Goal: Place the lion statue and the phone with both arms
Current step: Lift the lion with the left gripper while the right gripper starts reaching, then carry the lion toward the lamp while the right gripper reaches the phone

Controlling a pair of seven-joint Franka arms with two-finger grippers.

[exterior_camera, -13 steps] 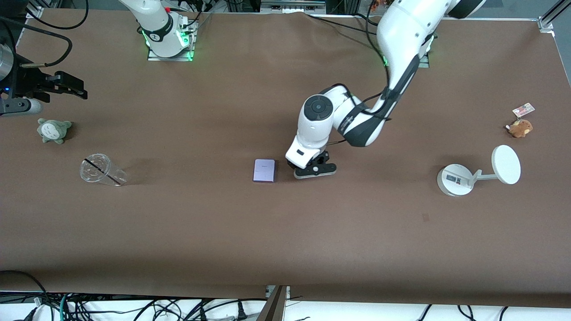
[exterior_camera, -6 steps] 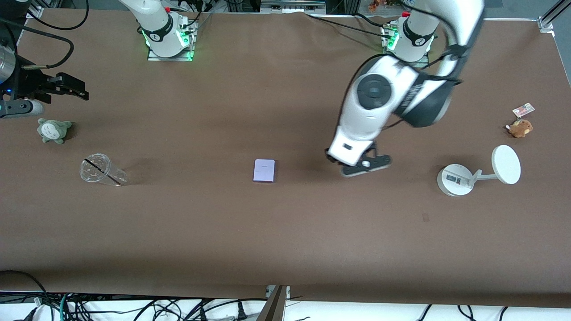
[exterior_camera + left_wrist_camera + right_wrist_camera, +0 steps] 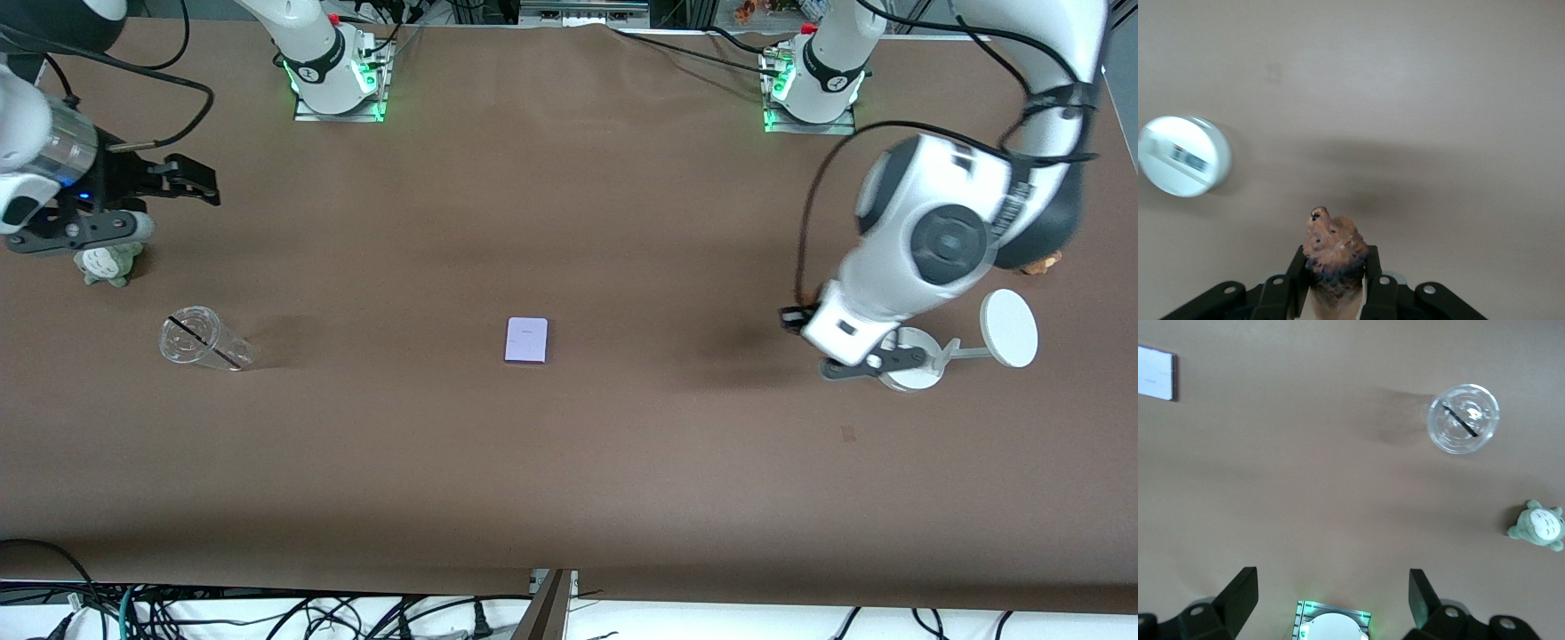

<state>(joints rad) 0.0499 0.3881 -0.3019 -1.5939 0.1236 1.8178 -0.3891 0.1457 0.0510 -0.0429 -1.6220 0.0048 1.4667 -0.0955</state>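
My left gripper point(image 3: 858, 360) is up in the air over the table beside the white stand's base. In the left wrist view it point(image 3: 1335, 259) is shut on the lion statue point(image 3: 1333, 243), an orange-brown figurine that sticks out from between the fingers. The phone point(image 3: 526, 340), a pale lavender slab, lies flat at the table's middle; it also shows in the right wrist view point(image 3: 1155, 381). My right gripper point(image 3: 191, 182) is open and empty, up over the right arm's end of the table, with its fingers point(image 3: 1238, 593) wide apart.
A white round stand point(image 3: 911, 369) with a disc point(image 3: 1009, 327) stands at the left arm's end; its base shows in the left wrist view point(image 3: 1183, 157). A clear cup point(image 3: 200, 338) and a grey-green plush point(image 3: 108, 264) lie at the right arm's end. A tan plush point(image 3: 1045, 263) peeks out past the left arm.
My left arm has risen from beside the phone and swung to the white stand at its own end of the table. My right gripper has shifted a little toward the table's middle.
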